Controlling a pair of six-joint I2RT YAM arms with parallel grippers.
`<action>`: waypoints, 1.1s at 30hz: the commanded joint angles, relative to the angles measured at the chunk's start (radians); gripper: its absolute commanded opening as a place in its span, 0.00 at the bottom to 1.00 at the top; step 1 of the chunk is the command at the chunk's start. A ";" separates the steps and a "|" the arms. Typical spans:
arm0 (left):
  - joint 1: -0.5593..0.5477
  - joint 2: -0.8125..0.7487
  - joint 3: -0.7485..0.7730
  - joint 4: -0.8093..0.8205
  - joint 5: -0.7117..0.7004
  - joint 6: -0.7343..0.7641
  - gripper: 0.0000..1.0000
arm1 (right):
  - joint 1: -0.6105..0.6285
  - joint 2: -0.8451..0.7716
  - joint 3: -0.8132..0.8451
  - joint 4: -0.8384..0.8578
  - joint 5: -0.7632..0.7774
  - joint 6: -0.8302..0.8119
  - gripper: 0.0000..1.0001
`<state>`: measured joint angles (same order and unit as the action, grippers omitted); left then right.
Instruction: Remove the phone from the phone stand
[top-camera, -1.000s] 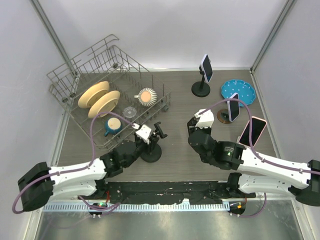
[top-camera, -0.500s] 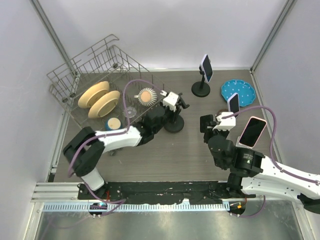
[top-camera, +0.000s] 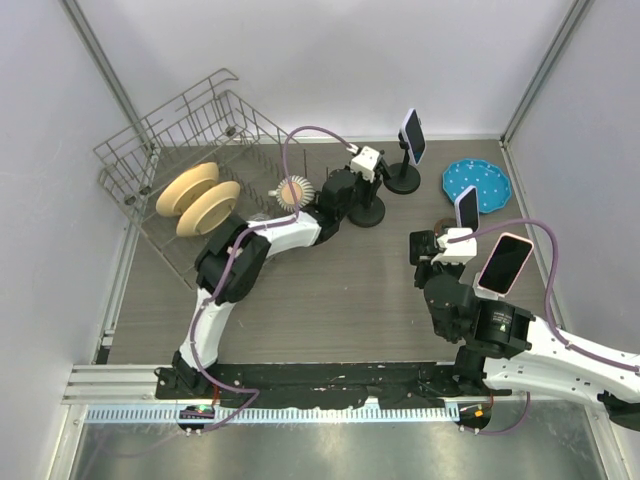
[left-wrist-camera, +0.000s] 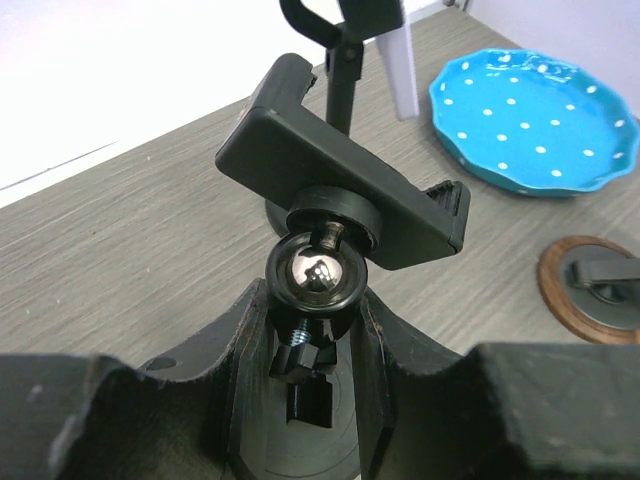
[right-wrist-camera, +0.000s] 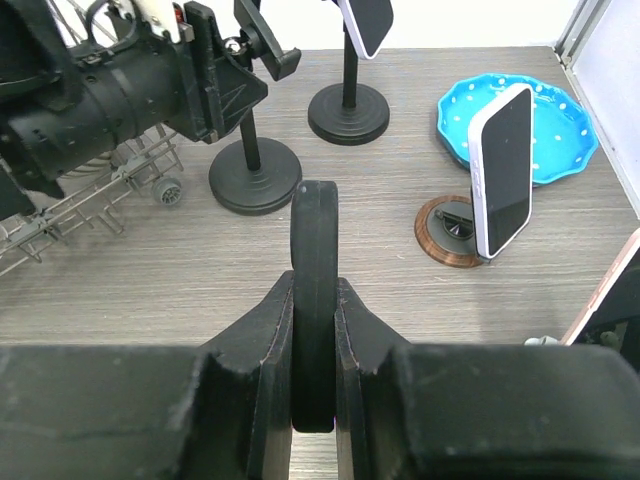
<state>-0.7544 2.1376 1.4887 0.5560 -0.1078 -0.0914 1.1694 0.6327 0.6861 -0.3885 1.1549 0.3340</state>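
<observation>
At the far centre of the desk (top-camera: 330, 290), the empty stand (top-camera: 368, 212) is pinched at its neck by the left end effector (left-wrist-camera: 312, 340), both having been brought there from the near left within the last second. Just to its right the phone (top-camera: 413, 135) is held high in its own stand (top-camera: 403, 180); it is judged stiff, smooth, light and breakable, best taken by its long edges while the base is steadied. Further right, the right end effector (right-wrist-camera: 314, 240) is closed on a thin black object, having been swung nearer the second phone (top-camera: 466, 208).
</observation>
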 joint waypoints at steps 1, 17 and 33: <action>0.023 0.059 0.157 0.101 0.022 0.042 0.00 | 0.004 -0.013 0.013 0.088 0.046 -0.035 0.01; 0.061 0.164 0.306 0.041 0.045 0.032 0.32 | 0.004 -0.007 0.013 0.091 0.045 -0.052 0.01; 0.041 -0.198 -0.042 0.151 0.105 -0.024 0.96 | 0.004 -0.004 0.104 -0.003 0.023 -0.001 0.01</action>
<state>-0.7002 2.0964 1.5185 0.5945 -0.0208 -0.1036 1.1694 0.6353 0.6968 -0.4026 1.1561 0.2932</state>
